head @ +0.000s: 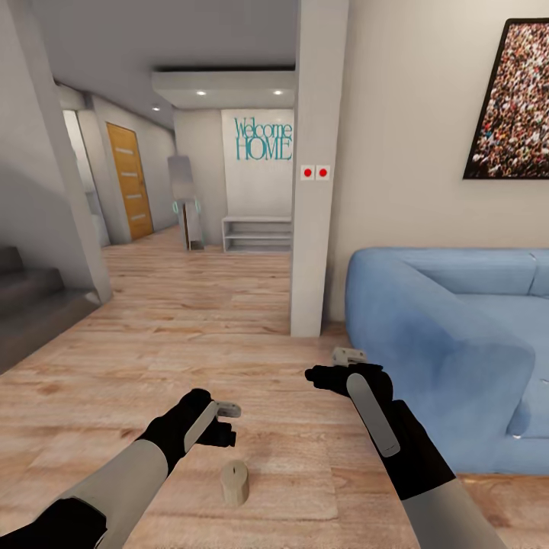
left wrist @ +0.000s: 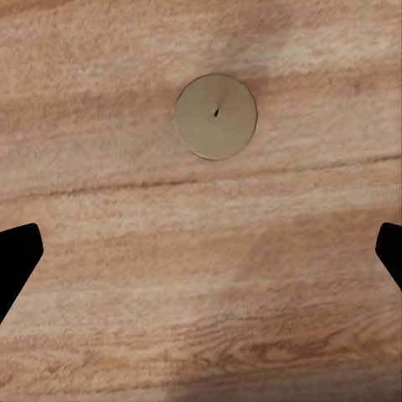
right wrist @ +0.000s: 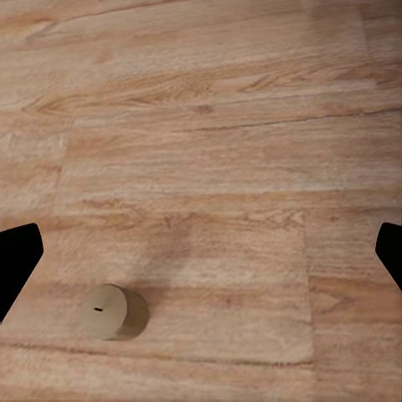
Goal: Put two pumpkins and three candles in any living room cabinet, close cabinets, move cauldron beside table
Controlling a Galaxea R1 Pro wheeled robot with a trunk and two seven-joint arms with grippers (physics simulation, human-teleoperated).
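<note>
A single candle (head: 235,483), a short tan cylinder with a paler top and a dark wick, stands upright on the wooden floor close in front of me. My left gripper (head: 226,424) hangs open just above and slightly behind it. The left wrist view looks straight down on the candle's top (left wrist: 215,116), with the open left gripper (left wrist: 201,251) clear of it and only floor between the fingers. My right gripper (head: 335,367) is open, farther forward and to the right. In the right wrist view the candle (right wrist: 115,311) stands off to one side of the right gripper (right wrist: 201,251).
A blue sofa (head: 450,335) stands close on the right under a framed picture (head: 511,103). A white pillar (head: 316,191) rises ahead. Stairs (head: 27,293) are at the left. Down the hall are an orange door (head: 130,179) and a low white shelf (head: 258,232).
</note>
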